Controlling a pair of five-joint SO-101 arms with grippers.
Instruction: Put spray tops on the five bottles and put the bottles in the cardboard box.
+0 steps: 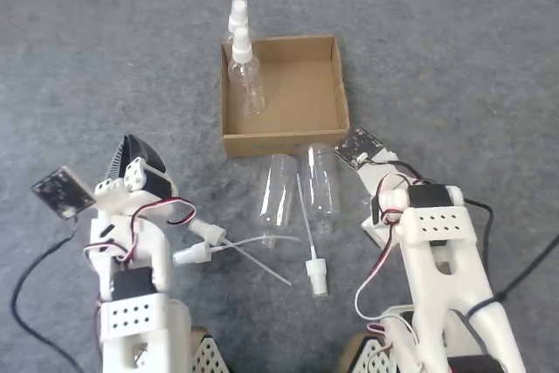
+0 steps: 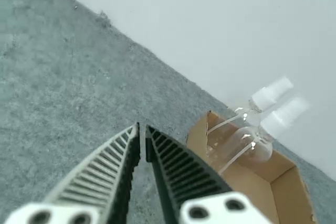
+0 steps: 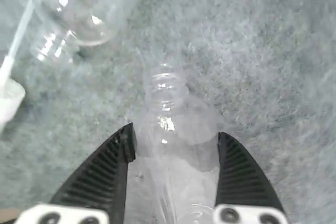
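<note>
The uncapped bottle [image 3: 167,100] lies on its side on the grey surface [image 3: 273,51], near right, well short of the cardboard box [image 1: 288,141]. The right pincer [image 3: 176,134] is partly closed and straddles the bottle's body. It seems to be squeezing, though contact is hard to judge. The bottle is clear thin plastic with a ribbed, threaded neck. It is probably very light, slick and easily dented, so a gentle grip across the body just below the shoulder would suit. The left pincer [image 2: 143,128] is closed on nothing, near left.
</note>
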